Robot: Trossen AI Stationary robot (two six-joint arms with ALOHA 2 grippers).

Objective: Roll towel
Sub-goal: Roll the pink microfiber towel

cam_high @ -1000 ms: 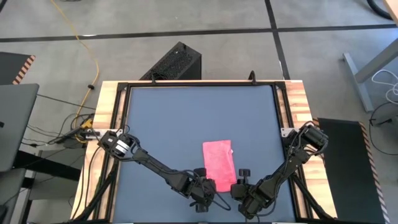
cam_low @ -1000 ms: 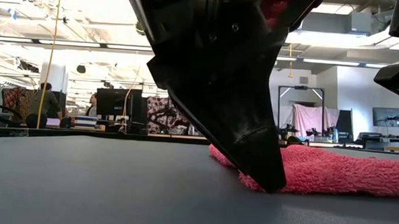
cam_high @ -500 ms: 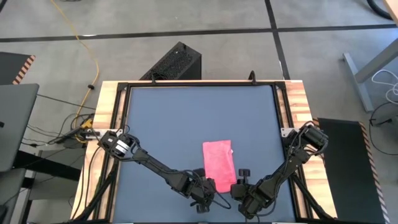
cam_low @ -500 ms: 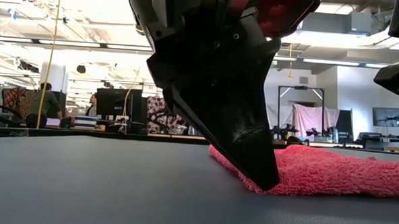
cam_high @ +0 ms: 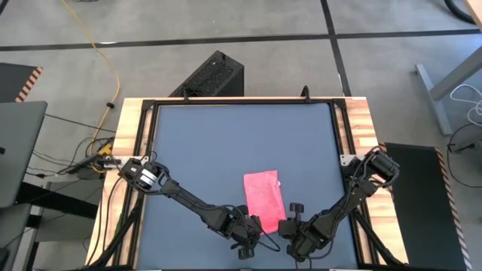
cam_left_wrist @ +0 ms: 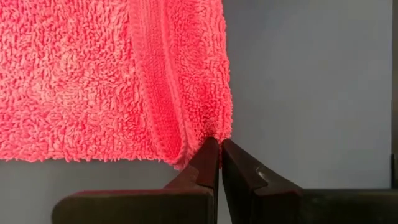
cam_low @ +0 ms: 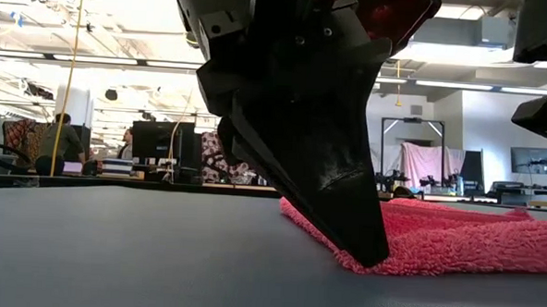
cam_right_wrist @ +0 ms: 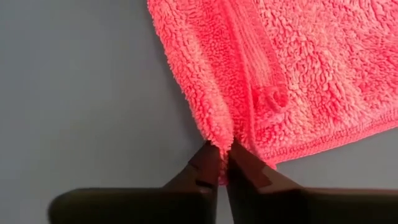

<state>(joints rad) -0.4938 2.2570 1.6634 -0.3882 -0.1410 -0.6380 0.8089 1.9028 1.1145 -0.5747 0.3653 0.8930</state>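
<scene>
Both grippers have closed since a second ago — the left gripper (cam_left_wrist: 219, 148) and right gripper (cam_right_wrist: 224, 155) each pinch a near corner of the pink towel (cam_high: 263, 198), which has shifted slightly. It lies on the dark surface (cam_high: 226, 143) near its front edge — in the low view the left gripper's bulk hides the pinched corner.

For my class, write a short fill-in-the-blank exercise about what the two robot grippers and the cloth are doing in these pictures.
1. The towel on the table is coloured ____.
2. The left gripper is shut on a ____ of the towel.
3. The right gripper has its fingers ____ on the towel's edge.
4. Both grippers hold the towel at its ____ end, by the table's front edge.

Missing words: pink; corner; shut; near
</scene>
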